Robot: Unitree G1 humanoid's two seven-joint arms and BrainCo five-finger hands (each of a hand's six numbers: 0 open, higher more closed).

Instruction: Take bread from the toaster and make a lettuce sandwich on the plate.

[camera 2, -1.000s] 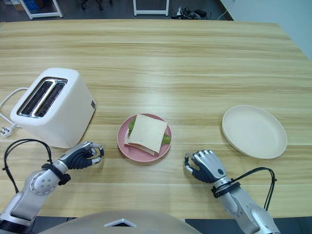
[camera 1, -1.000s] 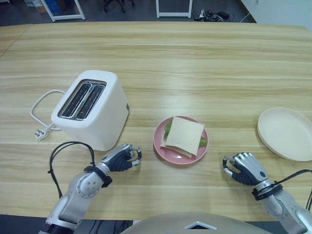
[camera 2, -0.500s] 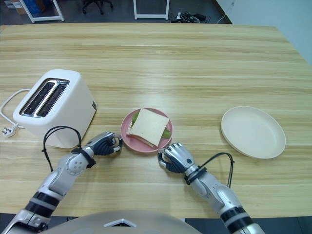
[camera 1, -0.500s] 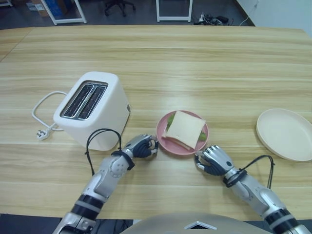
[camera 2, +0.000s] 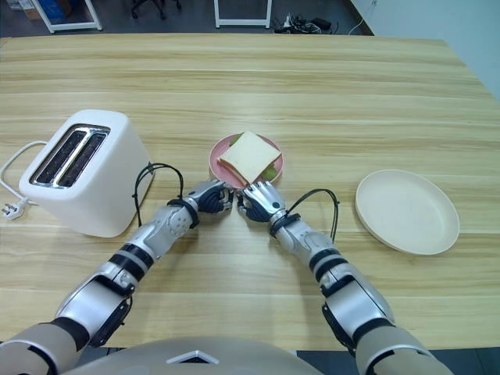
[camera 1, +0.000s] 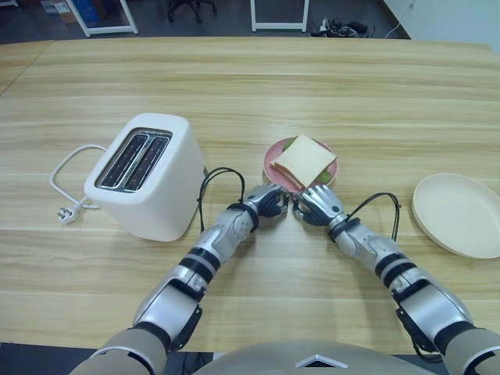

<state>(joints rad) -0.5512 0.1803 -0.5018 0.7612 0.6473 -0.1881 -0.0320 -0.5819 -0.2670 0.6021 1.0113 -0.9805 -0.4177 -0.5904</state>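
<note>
Two empty curled fists, left hand point(camera 1: 268, 202) and right hand point(camera 1: 315, 206), just beside the sandwich's point(camera 1: 304, 158) plate point(camera 1: 273, 148).

Table: pale wooden boards point(camera 1: 367, 86) run across nearly all of my view, from the lower edge to the dark floor at the top.
Cream plate: round dish point(camera 1: 457, 212) lies flat on the wood at the right edge, mid-height.
Cord: white cable point(camera 1: 51, 180) loops at centre left, its plug point(camera 1: 66, 215) resting on the boards just below.
Background: white frame legs point(camera 1: 277, 22), chair base point(camera 1: 187, 9) and floor cables point(camera 1: 337, 28) line the top.
</note>
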